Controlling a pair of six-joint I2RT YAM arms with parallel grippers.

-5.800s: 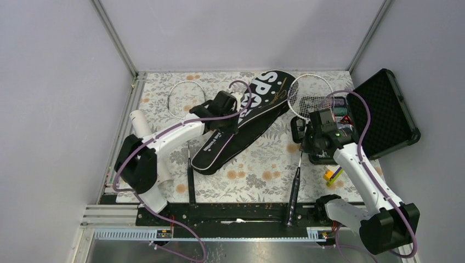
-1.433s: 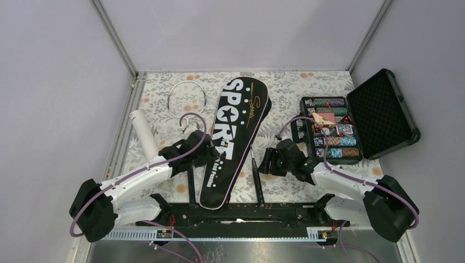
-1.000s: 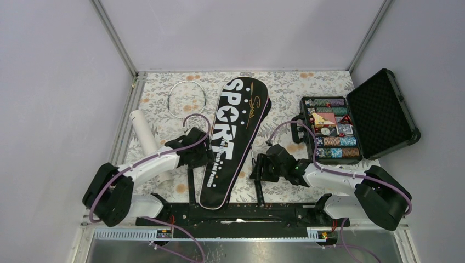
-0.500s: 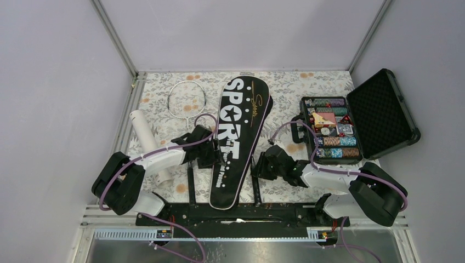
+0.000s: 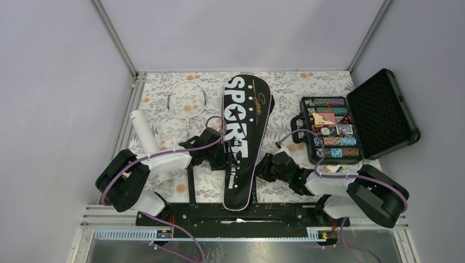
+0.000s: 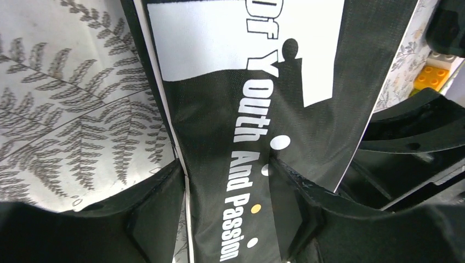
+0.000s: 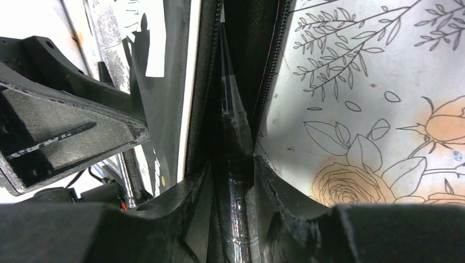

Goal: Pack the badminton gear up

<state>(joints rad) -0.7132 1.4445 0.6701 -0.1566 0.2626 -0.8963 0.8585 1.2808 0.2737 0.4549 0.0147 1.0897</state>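
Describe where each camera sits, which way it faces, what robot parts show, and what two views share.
Top: above and behind the arms, looking down at the table; both arms show, left gripper and right gripper at the bag.
Left wrist: on the left wrist, looking along its fingers, closing on the bag's lettered neck.
Right wrist: on the right wrist, looking along its fingers, clamped on a handle at the bag's zip opening.
Shared: both wrist views show the bag.

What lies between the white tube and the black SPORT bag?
In the top view, a silver racket lies between the white tube and the SPORT bag; the left arm crosses over its shaft.
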